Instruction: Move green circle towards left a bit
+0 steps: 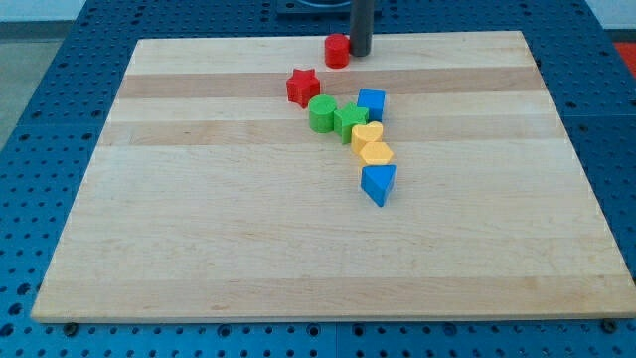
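Nearest on the wooden board (199,249) lies a blue triangle (378,184), then a yellow hexagon (376,152) and yellow heart (366,134). Behind sit a green block (349,121) and the green circle (321,113), touching, with a blue cube (372,102) rightward. Farther: red star (302,87), red cylinder (337,50). My tip (361,54) touches that cylinder's right side; no gripper exists

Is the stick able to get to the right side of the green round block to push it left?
Probably not directly. My tip is at the view's top beside the red cylinder, and the green circle has the green star touching its right side, so a push would move both.
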